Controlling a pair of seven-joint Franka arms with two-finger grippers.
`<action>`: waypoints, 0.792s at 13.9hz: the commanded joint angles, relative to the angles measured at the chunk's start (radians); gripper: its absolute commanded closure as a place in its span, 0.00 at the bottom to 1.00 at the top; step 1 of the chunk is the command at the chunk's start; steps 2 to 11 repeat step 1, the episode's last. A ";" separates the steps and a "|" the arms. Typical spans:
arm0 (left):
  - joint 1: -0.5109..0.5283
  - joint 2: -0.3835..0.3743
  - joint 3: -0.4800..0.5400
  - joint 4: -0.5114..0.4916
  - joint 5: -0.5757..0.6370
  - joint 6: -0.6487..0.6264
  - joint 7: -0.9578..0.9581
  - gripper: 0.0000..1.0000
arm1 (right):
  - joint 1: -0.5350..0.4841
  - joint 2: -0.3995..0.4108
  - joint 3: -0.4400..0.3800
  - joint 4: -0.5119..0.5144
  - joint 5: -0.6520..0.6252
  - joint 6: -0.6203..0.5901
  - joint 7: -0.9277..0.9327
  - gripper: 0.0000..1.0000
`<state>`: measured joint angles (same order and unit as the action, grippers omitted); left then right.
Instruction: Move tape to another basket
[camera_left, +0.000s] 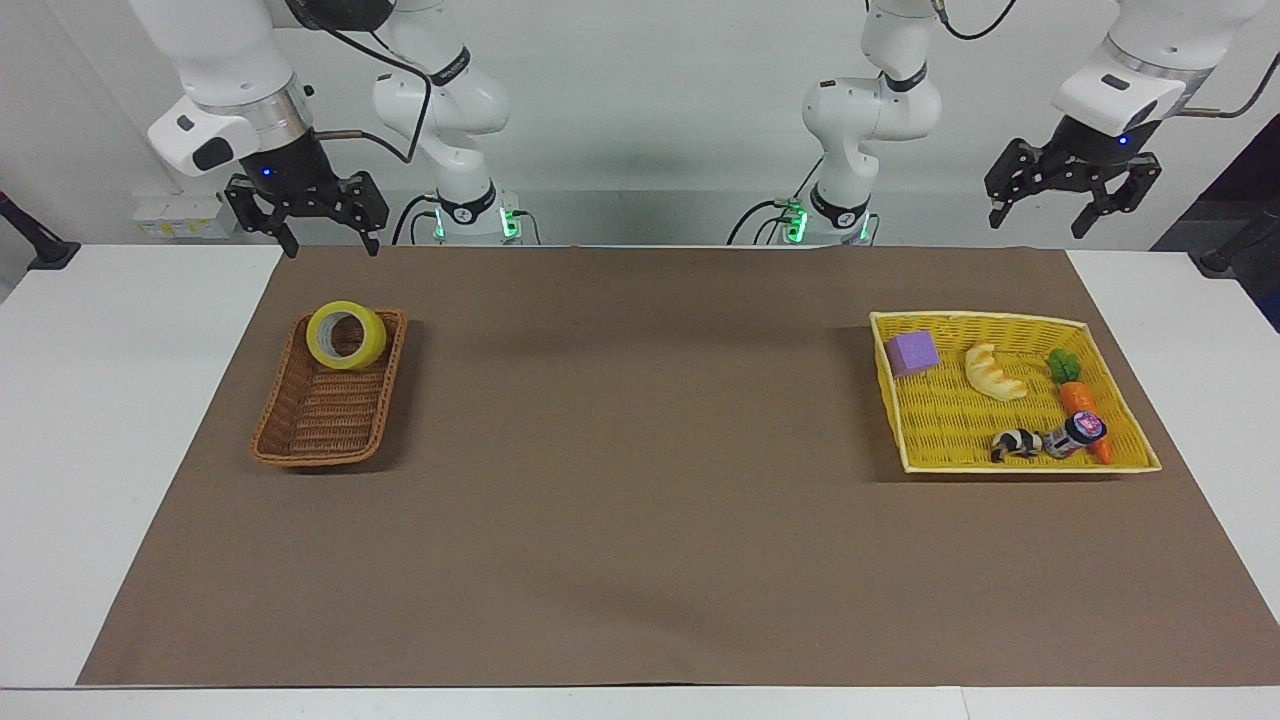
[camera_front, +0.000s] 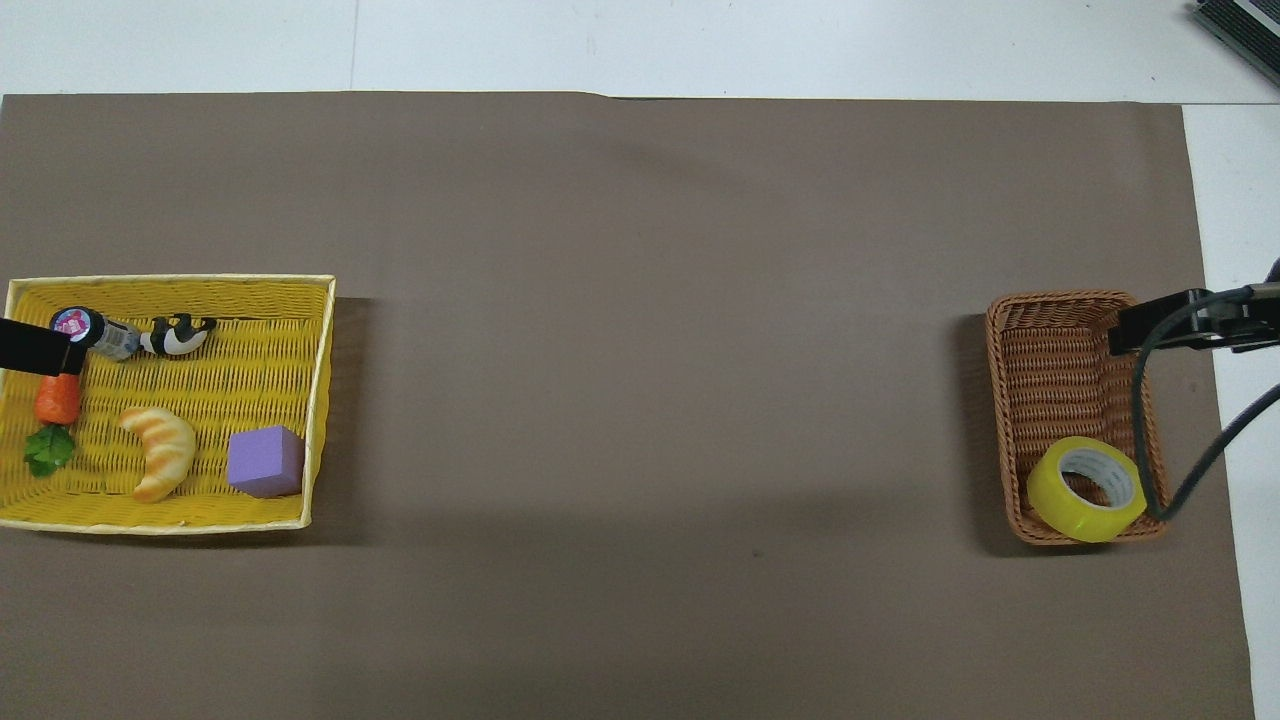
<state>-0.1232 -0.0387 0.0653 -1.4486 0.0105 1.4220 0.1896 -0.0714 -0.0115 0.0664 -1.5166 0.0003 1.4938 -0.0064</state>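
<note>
Yellow tape (camera_left: 346, 336), grey-white core, seemingly tilted

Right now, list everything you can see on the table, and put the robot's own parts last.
tape: one, yellow, in the brown basket, at its end nearer the robots
yellow basket: one, toward the left arm's end
purple block, croissant, carrot, black-and-white toy, small bottle: one each, in the yellow basket
brown mat: one, covering the table
right gripper: open, raised over the mat's edge
left gripper: open, raised, waiting
</note>
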 joint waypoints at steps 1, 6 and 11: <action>0.011 -0.003 -0.009 0.005 0.019 0.009 0.011 0.00 | -0.008 -0.016 0.001 -0.014 0.026 0.006 0.020 0.00; 0.011 -0.003 -0.009 0.005 0.019 0.009 0.011 0.00 | -0.008 -0.016 0.001 -0.014 0.026 0.006 0.020 0.00; 0.011 -0.003 -0.009 0.005 0.019 0.009 0.011 0.00 | -0.008 -0.016 0.001 -0.014 0.026 0.006 0.020 0.00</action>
